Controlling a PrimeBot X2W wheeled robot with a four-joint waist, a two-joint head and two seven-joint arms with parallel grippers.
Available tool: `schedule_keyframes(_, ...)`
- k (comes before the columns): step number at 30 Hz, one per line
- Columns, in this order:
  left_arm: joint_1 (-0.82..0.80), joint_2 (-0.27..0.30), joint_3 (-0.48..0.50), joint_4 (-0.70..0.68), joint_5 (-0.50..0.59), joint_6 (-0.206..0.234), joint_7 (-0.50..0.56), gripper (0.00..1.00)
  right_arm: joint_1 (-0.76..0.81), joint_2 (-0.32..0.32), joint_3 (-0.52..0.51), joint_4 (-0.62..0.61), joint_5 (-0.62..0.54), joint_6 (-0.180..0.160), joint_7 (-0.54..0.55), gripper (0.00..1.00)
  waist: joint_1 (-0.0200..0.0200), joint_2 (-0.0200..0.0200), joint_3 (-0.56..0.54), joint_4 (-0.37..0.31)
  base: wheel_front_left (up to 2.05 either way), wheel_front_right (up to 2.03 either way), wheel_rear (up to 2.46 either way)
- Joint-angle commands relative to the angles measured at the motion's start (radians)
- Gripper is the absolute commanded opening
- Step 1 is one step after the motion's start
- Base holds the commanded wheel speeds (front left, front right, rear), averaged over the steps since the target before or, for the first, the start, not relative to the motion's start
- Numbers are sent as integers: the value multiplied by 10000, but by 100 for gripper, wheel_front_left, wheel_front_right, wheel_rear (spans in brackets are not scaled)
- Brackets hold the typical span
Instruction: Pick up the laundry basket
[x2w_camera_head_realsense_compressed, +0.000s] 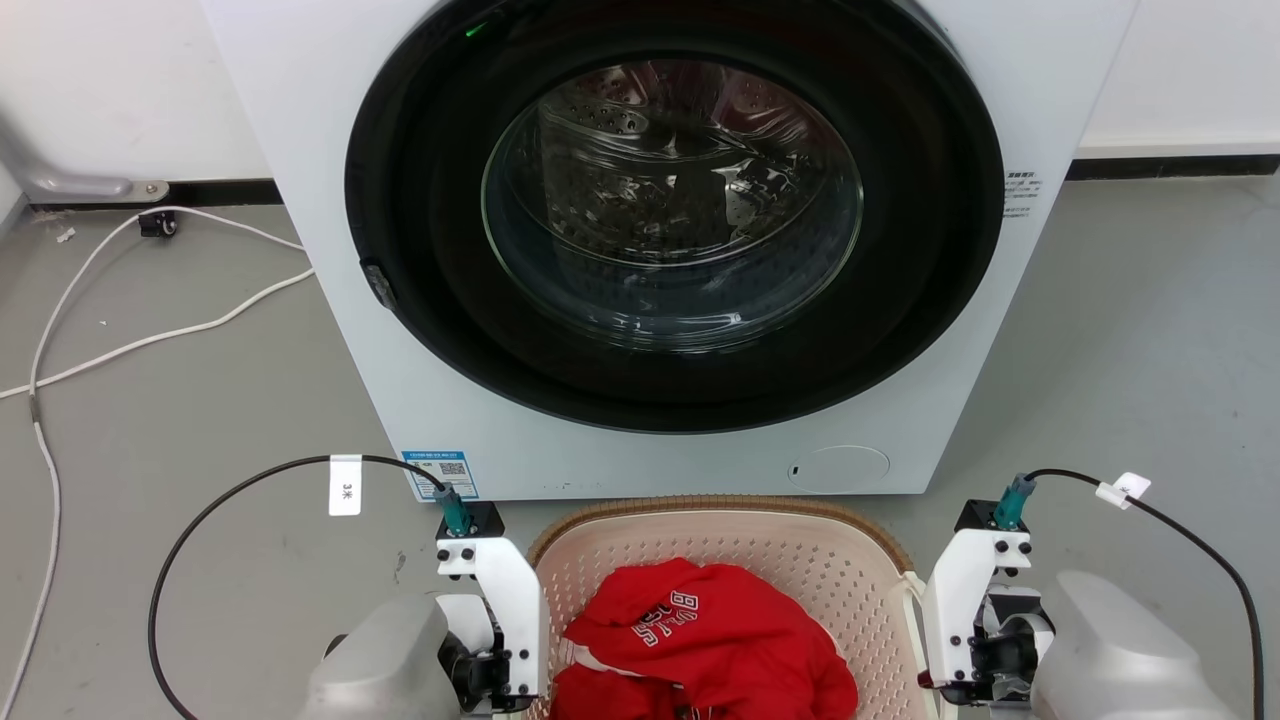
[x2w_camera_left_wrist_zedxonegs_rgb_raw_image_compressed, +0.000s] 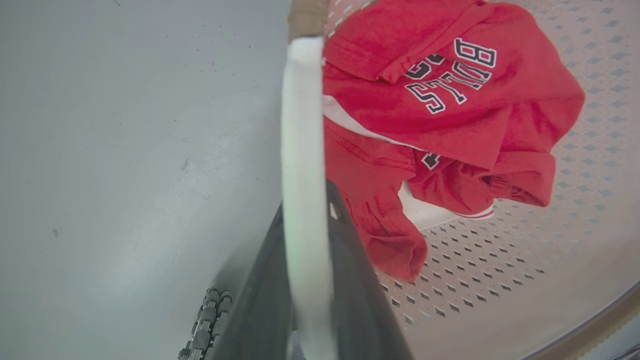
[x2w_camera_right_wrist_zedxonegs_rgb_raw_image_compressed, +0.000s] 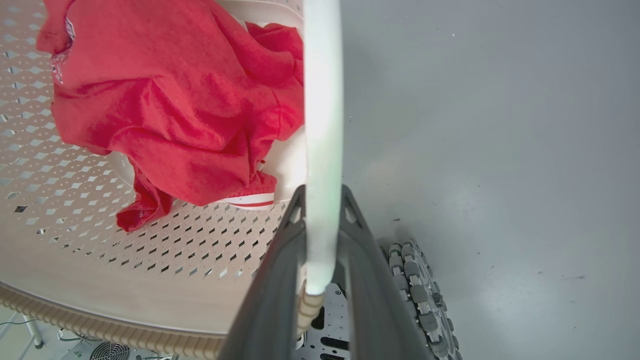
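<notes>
The laundry basket (x2w_camera_head_realsense_compressed: 800, 560), cream-pink with perforated walls and a brown woven rim, sits low in the head view right in front of the washer. A red jersey (x2w_camera_head_realsense_compressed: 700, 630) lies inside it. My left gripper (x2w_camera_left_wrist_zedxonegs_rgb_raw_image_compressed: 305, 200) is shut on the basket's white left handle (x2w_camera_left_wrist_zedxonegs_rgb_raw_image_compressed: 300, 125), one dark finger on each side of it. My right gripper (x2w_camera_right_wrist_zedxonegs_rgb_raw_image_compressed: 322, 192) is shut the same way on the white right handle (x2w_camera_right_wrist_zedxonegs_rgb_raw_image_compressed: 322, 100). In the head view both white wrist blocks (x2w_camera_head_realsense_compressed: 495, 610) (x2w_camera_head_realsense_compressed: 965, 600) flank the basket, and the fingers are hidden below them.
The white washer (x2w_camera_head_realsense_compressed: 300, 200) with its round glass door (x2w_camera_head_realsense_compressed: 670, 210) shut stands just behind the basket. White cables (x2w_camera_head_realsense_compressed: 150, 340) trail over the grey floor at the left. A roller wheel of my base (x2w_camera_right_wrist_zedxonegs_rgb_raw_image_compressed: 415, 280) shows under the right handle.
</notes>
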Motion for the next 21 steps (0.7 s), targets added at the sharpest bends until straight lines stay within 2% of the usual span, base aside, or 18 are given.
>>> schedule_keyframes(1,-8,-360,-30,-162,-122,-149,-66,0,16,321,-15,-95,-12,133,15,0,0,0,-1,5,0,0,0)
schedule_keyframes(21,-12,-294,-459,-126,-478,-150,-227,0,165,384,-296,-94,-201,134,-13,0,0,0,-9,18,0,0,0)
